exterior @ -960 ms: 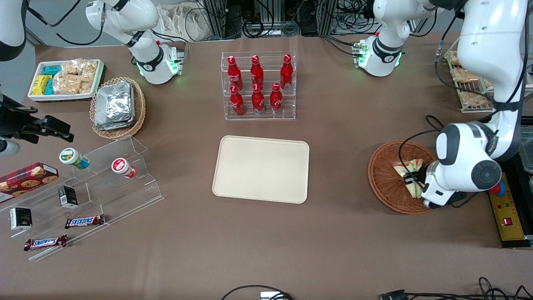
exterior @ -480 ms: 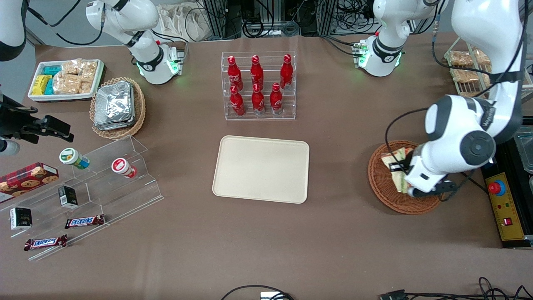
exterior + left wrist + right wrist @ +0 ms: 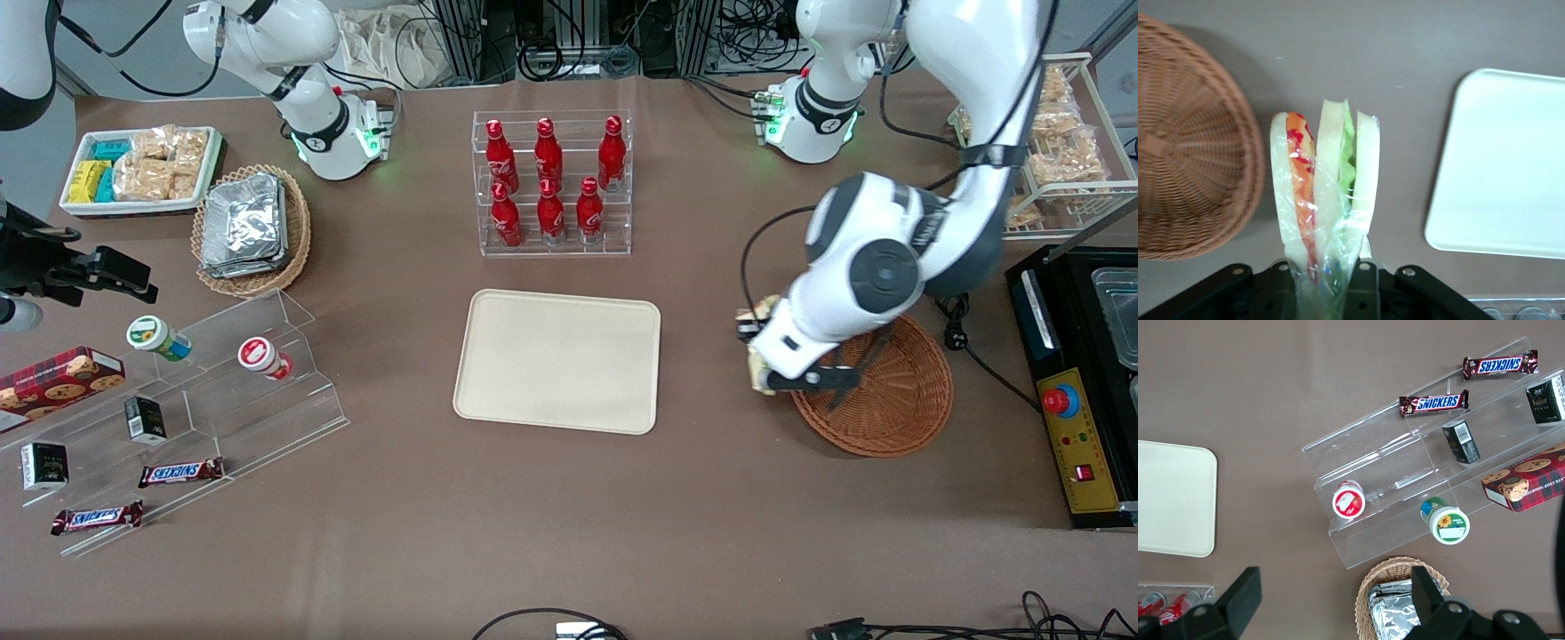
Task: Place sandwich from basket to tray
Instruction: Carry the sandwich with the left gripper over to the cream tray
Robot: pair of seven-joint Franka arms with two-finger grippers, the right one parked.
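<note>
With the gripper (image 3: 1323, 283) fingers pinching the sandwich (image 3: 1323, 200) by its base, I carry it clear above the counter (image 3: 711, 293) between basket (image 3: 898, 400) and tray (image 3: 557, 360).

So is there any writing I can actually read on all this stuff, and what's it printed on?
"SNICKERS": on each of the two brown chocolate bars on the clear stepped stand.
Red bottles, cookie box, small dark cartons: print too small to read.
The gripper, between basket and tray, holds the sandwich: no label visible.
</note>
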